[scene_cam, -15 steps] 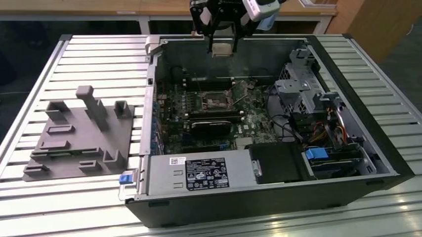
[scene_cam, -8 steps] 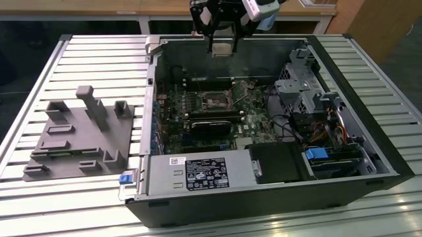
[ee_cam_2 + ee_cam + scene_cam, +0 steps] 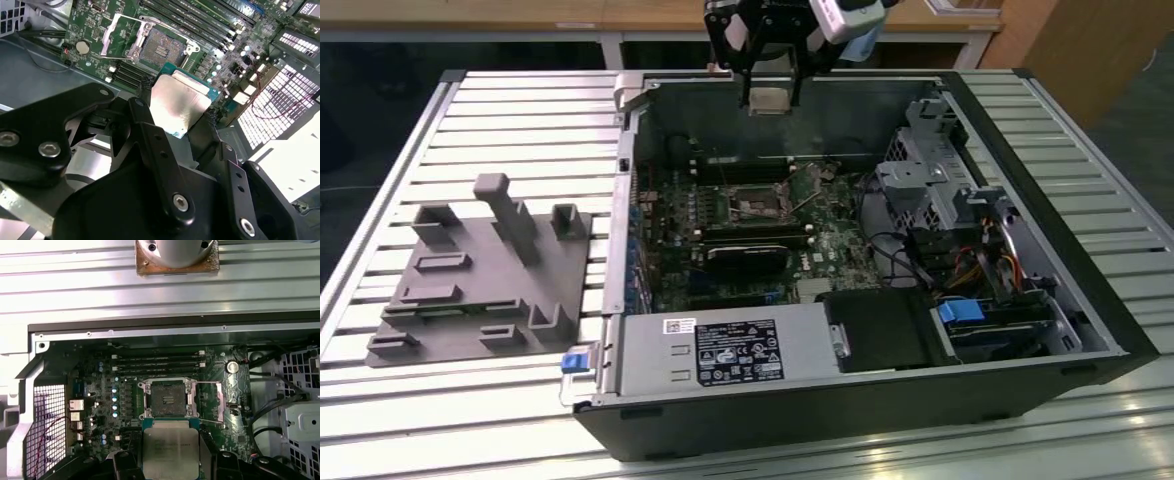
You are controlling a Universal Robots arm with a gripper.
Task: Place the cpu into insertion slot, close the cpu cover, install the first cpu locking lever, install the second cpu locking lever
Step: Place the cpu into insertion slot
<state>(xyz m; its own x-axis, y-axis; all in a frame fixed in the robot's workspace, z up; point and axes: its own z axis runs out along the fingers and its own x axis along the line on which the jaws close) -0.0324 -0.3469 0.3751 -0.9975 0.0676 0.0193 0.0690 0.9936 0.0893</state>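
Two fingers (image 3: pixel 145 107) pinch the cpu (image 3: pixel 180 100) by opposite edges, holding it level above the far side of the open computer case (image 3: pixel 854 415). Below, the insertion slot (image 3: pixel 167 399) lies bare, its cpu cover (image 3: pixel 117 34) seemingly swung aside to leave it clear.

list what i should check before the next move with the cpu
1. Grip: gripper jaws shut on the cpu at two opposite edges: ok.
2. cpu cover swung open, off the insertion slot: ok.
3. Slot's pin field bare, nothing lying in it: ok.
4. cpu centred over the slot: not ok, it hangs above the board and off to one side of the slot.
5. cpu orientation matched to the slot: cannot tell.
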